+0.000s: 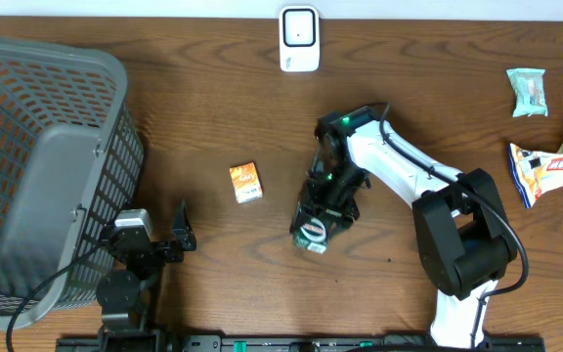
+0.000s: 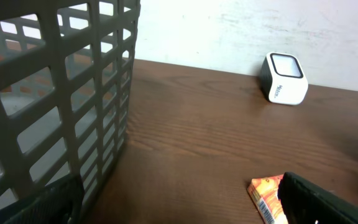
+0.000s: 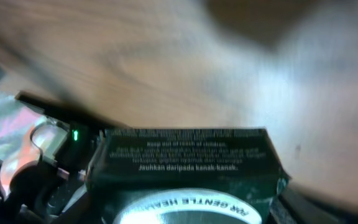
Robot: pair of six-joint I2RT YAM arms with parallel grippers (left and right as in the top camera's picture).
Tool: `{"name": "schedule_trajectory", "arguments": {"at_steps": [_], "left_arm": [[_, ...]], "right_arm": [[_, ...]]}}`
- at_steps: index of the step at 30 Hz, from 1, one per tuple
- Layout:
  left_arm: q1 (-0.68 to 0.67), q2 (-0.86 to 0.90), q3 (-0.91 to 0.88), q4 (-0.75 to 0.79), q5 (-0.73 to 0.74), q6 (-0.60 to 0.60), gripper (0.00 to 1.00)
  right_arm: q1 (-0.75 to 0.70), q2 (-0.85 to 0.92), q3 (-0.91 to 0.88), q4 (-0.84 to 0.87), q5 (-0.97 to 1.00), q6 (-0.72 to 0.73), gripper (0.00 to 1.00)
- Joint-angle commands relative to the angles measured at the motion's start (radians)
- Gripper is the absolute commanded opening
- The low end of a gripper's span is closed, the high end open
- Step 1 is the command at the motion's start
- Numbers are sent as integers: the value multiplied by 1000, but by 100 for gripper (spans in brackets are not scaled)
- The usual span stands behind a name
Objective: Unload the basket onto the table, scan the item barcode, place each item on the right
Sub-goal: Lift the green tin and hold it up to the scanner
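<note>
Brown wood table, white wall; your right gripper pinches a dark-green white-lettered carton between its jaws, left gripper spread wide.

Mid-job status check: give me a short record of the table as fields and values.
right gripper: shut on green box, near table centre
left gripper: open, empty, beside basket
scanner: far edge of table, nothing in front of it
orange box: on table, left of the green box, untouched
snack packets: two, right edge

table: matt wood grain | basket: grey plastic | scanner: glossy white plastic
</note>
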Motion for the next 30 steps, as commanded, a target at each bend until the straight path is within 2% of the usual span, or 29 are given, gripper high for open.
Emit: {"name": "schedule_trajectory", "arguments": {"at_steps": [1,4,7,11,18,21,23,30], "left_arm": [[2,-1,-21,-22,5,-8,98],[2,-1,-21,-22,5,-8,98],[2,-1,-21,-22,5,-8,98],[2,-1,-21,-22,5,-9,98],[2,-1,-21,-22,5,-8,98],[2,-1,-21,-22,6,-9,98],[2,-1,-21,-22,5,-9,98],[2,-1,-21,-22,5,-8,98]], "right_arm": [[-12,8,26,119,100,-8,36],[-31,8,95,185,100,4,31],[-49,8,207,201,164,3,30],[-47,8,335,281,459,3,32],[-32,20,341,609,781,3,31],[-32,35,338,739,862,3,36],[-33,50,337,831,895,-2,40],[-33,157,337,1167,901,-148,40]]}}
